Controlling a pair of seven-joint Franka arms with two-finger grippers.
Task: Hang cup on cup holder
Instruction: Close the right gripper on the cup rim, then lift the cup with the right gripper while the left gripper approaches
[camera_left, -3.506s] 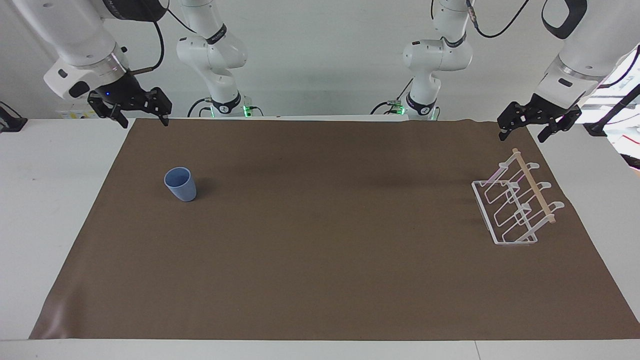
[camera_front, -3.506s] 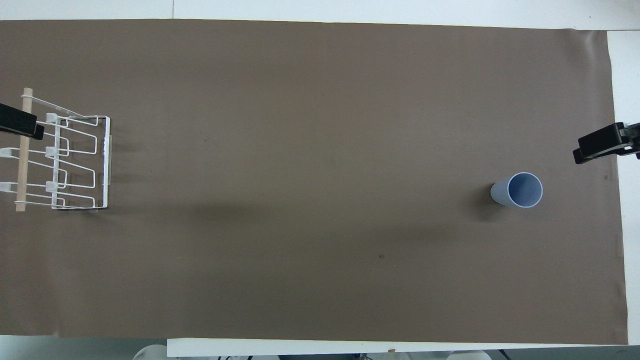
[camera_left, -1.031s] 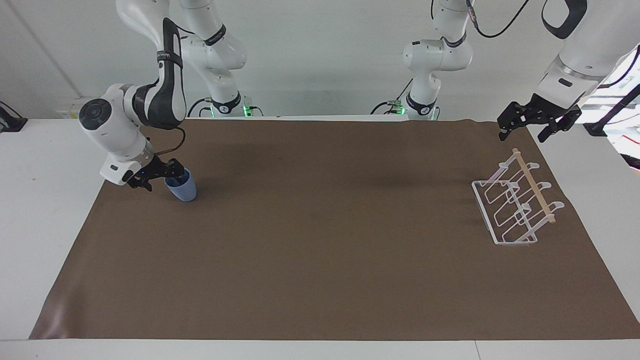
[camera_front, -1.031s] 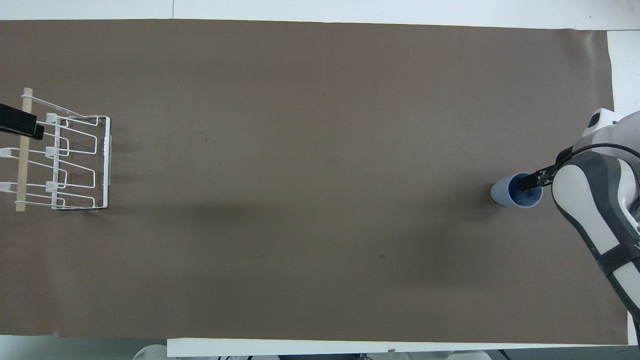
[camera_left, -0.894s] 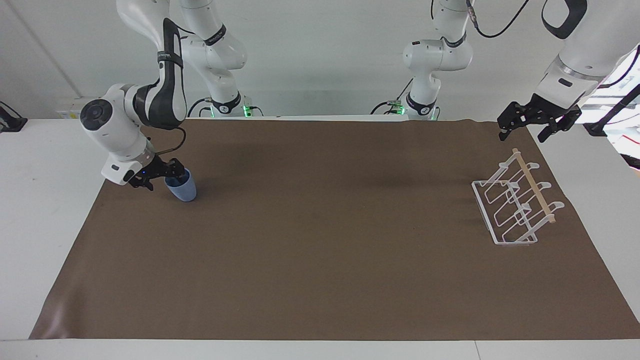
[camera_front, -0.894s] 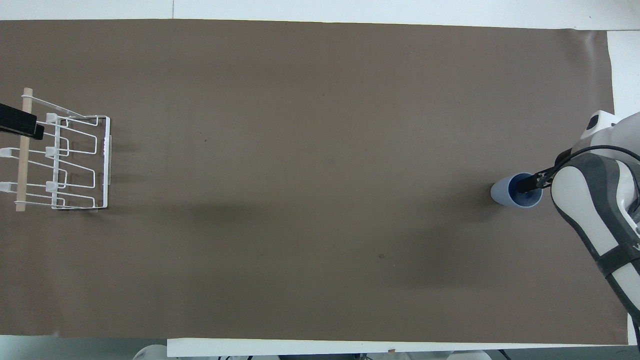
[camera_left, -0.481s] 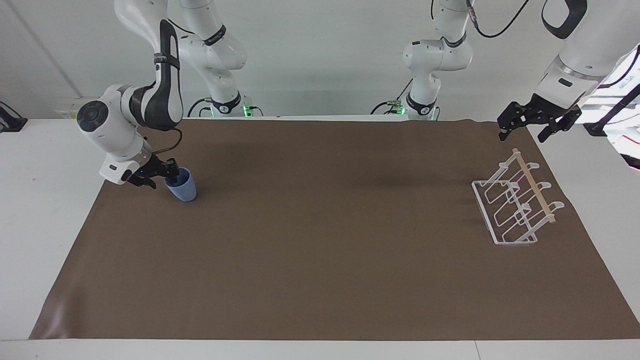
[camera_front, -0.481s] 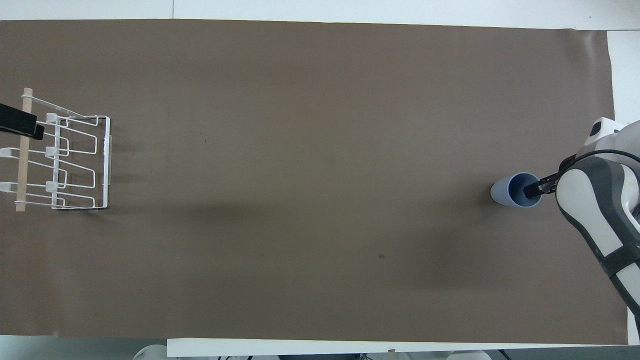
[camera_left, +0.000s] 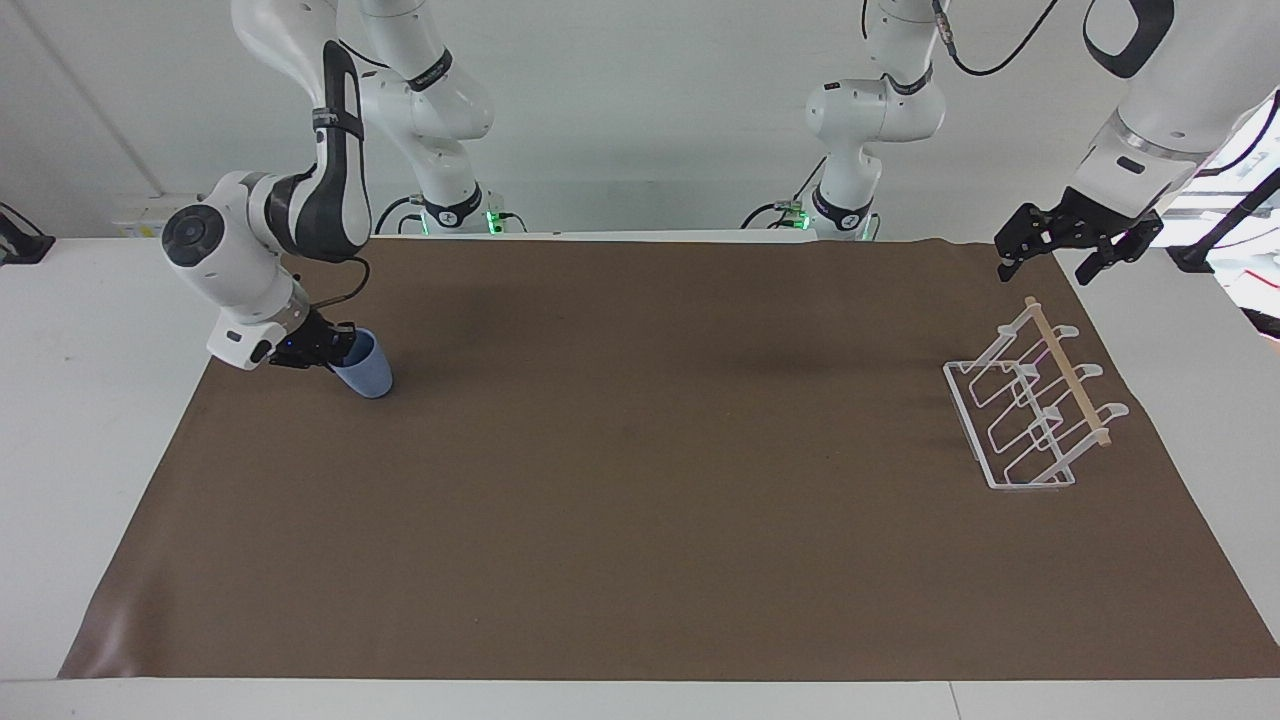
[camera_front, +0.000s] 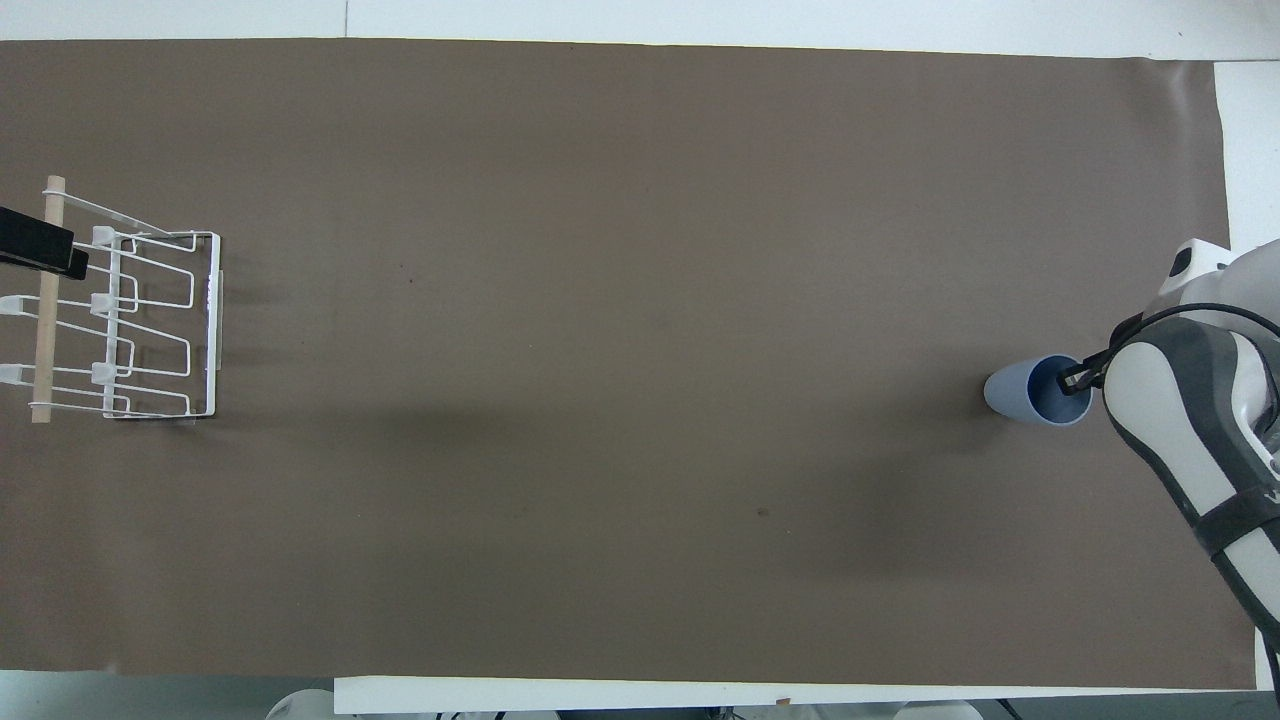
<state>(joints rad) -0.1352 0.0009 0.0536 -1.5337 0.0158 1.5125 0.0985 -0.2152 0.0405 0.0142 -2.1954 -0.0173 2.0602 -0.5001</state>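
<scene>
The light-blue cup (camera_left: 367, 372) stands on the brown mat toward the right arm's end of the table and leans over. My right gripper (camera_left: 336, 350) is at its rim, one finger inside and one outside, shut on the rim. In the overhead view the cup (camera_front: 1022, 396) shows with the right gripper (camera_front: 1076, 378) at its edge. The white wire cup holder (camera_left: 1030, 412) with its wooden rod stands at the left arm's end, also in the overhead view (camera_front: 130, 320). My left gripper (camera_left: 1043, 270) waits open in the air over the holder's end nearest the robots.
A brown mat (camera_left: 640, 470) covers most of the white table (camera_left: 90, 330). The right arm's forearm (camera_front: 1190, 440) hangs over the mat's edge beside the cup. Both arm bases stand at the table's robot end.
The right gripper came down to the cup, put one finger inside it and closed on the rim. The cup has tipped and shifted slightly. The left arm has not moved.
</scene>
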